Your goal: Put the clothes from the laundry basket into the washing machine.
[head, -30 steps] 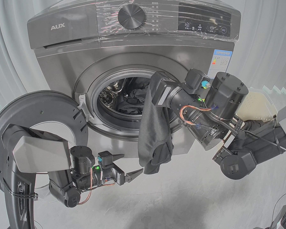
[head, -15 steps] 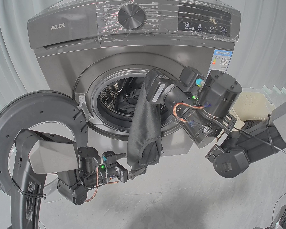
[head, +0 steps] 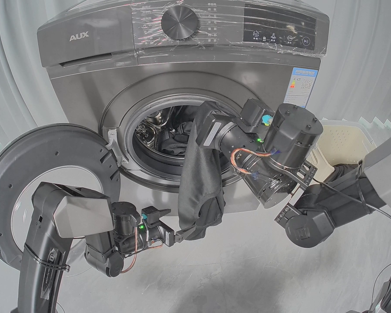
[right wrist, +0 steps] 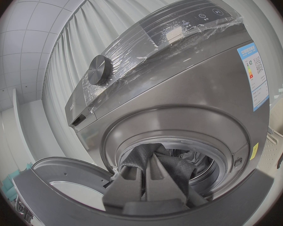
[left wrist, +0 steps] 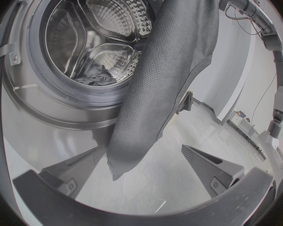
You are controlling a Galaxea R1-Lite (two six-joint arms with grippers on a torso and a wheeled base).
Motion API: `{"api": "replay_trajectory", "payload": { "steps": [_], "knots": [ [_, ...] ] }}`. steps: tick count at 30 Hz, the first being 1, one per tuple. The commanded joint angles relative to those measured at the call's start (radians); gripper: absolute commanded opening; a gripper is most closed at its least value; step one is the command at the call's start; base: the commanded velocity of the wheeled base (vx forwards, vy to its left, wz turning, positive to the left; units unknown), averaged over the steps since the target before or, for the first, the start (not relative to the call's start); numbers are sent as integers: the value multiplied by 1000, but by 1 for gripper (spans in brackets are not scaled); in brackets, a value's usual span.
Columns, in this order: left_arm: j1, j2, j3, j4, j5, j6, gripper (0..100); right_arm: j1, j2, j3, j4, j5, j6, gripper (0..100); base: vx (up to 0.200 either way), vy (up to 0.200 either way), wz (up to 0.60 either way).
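The right fingers (right wrist: 162, 181) are pinched shut on the dark garment (right wrist: 179, 167), and the mouth of the washer (right wrist: 191, 110) opens just beyond their tips. The basket (right wrist: 278, 126) stands off to one side of them.

From the head, the garment hangs straight down from the right fingers, most of it outside and below them. The left fingers (head: 181, 234) are spread wide at its lowest fold.

From the left wrist, the garment's tip dangles between the two open fingers, nearer one. It may be brushing that finger, though I cannot be sure. The drum (left wrist: 94, 35) lies above and beyond these fingers, with other clothes (left wrist: 94, 78) at its bottom.

The step in hand, I judge, is feeding the hanging cloth in. Close the left fingers only once the tip sits squarely between them. Then lift it up over the lip while the right fingers push deeper. Both should let go well inside the drum, so nothing trails across the seal.
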Motion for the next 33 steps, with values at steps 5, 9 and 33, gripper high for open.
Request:
{"api": "replay_trajectory", "payload": {
  "steps": [5, 9, 33],
  "knots": [
    [1, 29, -6, -4, 1, 5, 100, 8, 15, -2, -3, -1, 0, 0, 0, 0, 0],
    [-1, 35, -12, -2, -1, 5, 100, 8, 13, -2, -1, -1, 0, 0, 0, 0, 0],
    [7, 75, -161, -4, 10, -21, 100, 14, 15, 7, -8, -3, 1, 0, 0, 0, 0]
  ]
}}
